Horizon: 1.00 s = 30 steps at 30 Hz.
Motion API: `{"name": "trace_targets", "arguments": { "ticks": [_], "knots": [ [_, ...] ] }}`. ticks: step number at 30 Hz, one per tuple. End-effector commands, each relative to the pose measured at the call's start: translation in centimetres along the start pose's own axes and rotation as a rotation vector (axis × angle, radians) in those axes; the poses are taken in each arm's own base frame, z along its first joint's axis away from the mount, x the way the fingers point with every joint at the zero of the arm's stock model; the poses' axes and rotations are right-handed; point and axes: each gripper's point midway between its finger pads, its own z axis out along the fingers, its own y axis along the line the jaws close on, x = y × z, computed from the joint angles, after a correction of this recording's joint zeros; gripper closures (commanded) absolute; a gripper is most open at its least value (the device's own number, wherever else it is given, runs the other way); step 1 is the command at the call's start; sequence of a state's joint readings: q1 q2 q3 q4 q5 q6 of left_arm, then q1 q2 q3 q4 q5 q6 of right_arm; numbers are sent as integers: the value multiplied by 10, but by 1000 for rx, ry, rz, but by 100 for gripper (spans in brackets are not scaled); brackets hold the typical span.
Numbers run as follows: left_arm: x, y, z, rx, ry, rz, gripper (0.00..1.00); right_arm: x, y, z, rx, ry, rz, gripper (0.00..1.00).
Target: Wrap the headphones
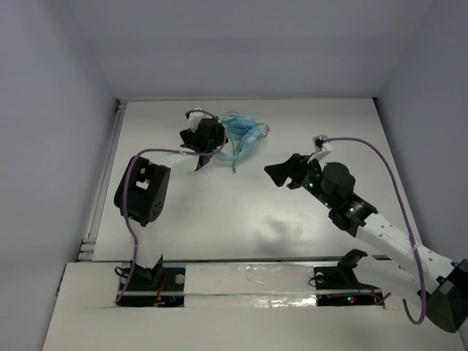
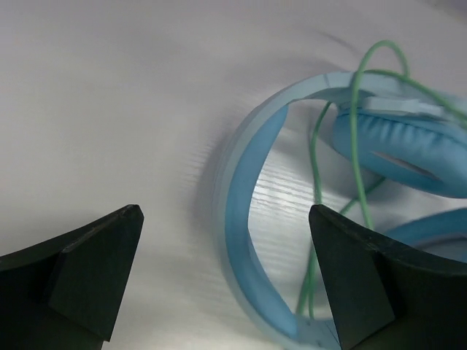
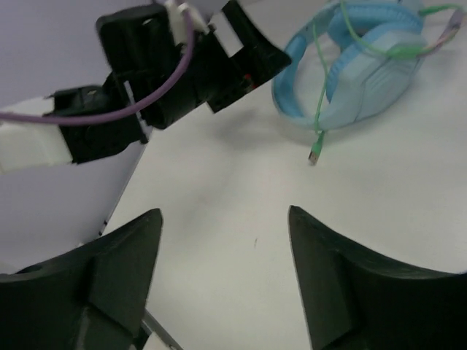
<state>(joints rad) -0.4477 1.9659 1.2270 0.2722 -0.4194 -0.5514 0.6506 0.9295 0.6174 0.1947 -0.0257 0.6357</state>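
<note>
The light blue headphones [image 1: 245, 134] lie at the back middle of the table, ear cups folded together. Their thin green cord [image 1: 234, 157] loops over them and trails toward me, ending in a plug [image 3: 314, 154]. My left gripper [image 1: 218, 144] is open right at their left side. In the left wrist view the headband [image 2: 244, 219] curves between my open fingers and an ear cup [image 2: 408, 149] lies ahead on the right, with the cord [image 2: 354, 146] across it. My right gripper [image 1: 276, 174] is open and empty, apart from the headphones [image 3: 365, 73], to their front right.
The left arm's elbow [image 1: 142, 191] stands over the table's left side, and its purple cable [image 1: 131, 219] hangs down to the base. The right arm [image 1: 351, 208] reaches in from the lower right. The table's left edge rail [image 1: 102, 183] borders the left wall.
</note>
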Motion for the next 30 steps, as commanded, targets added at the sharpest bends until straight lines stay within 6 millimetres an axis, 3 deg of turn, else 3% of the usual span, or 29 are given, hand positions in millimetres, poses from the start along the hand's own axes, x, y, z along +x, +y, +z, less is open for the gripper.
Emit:
{"name": "trace_targets", "arguments": {
  "ticks": [1,3,4,6,7,8,9,10,12,13,14,15,16,19,22,24,26,30],
  "knots": [
    [-86,-15,-62,88,-166,-87,1,-34,0,-14,90,-79,-61,25],
    [-91,-9,-79,96,-172,-108,1,-43,2,-21,96,-105,-69,13],
    [-106,-7,-100,114,-198,-131,1,-50,1,-24,117,-123,-72,12],
    [-106,5,-119,112,-203,-144,1,-62,3,-35,138,-157,-74,11],
    [-124,8,-143,141,-246,-171,1,-66,-3,-41,174,-172,-76,11],
    [-127,12,-154,149,-255,-183,1,-78,4,-51,162,-209,-85,1],
    [-124,19,-164,152,-255,-193,1,-84,5,-57,166,-229,-85,0],
    [-138,20,-193,206,-284,-221,1,-88,3,-63,187,-239,-89,0],
    [-141,20,-220,269,-289,-219,1,-107,13,-83,166,-303,-96,0],
    [-152,23,-248,328,-314,-225,1,-112,14,-91,169,-320,-102,0],
    [-152,23,-262,356,-318,-212,1,-117,17,-98,163,-339,-112,0],
    [-154,29,-273,364,-328,-206,1,-129,26,-114,135,-385,-107,0],
    [-161,41,-296,371,-359,-202,1,-133,26,-121,146,-396,-106,0],
    [-167,69,-329,348,-414,-177,1,-144,35,-144,122,-437,-102,0],
    [-172,88,-353,339,-467,-164,1,-151,38,-156,102,-477,-94,0],
    [-171,94,-358,336,-481,-152,1,-149,35,-156,115,-472,-82,0],
    [-167,97,-360,335,-484,-134,1,-145,32,-154,129,-457,-69,0],
    [-151,97,-344,322,-445,-115,1,-141,29,-148,138,-439,-54,0]
  ]
}}
